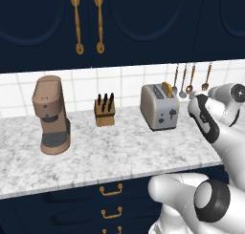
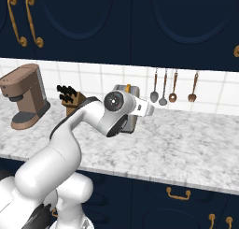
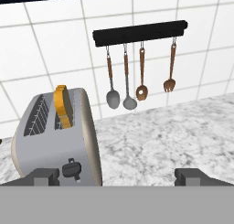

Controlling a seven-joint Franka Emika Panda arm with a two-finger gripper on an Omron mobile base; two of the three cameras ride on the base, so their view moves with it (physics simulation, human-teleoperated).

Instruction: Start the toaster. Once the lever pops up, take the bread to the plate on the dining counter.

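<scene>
The toaster [image 1: 160, 107] is set far back on the marble worktop [image 1: 105, 154], right of the knife block [image 1: 105, 110]; in the right base view it is largely hidden by the arm. The bread [image 3: 63, 106] is seen in the slot nearer the utensils, its lower part concealed. The gripper [image 3: 117, 176] is held wide and empty, its tips cut off.

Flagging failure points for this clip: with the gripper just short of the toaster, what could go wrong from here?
1. The lever is small and the open gripper looks centred to its right; a finger may slide off or miss.
2. On the toaster a round knob sits close to the slider; it may get pressed instead.
3. The bread sticks up from its slot; a low pass might knock it.
</scene>
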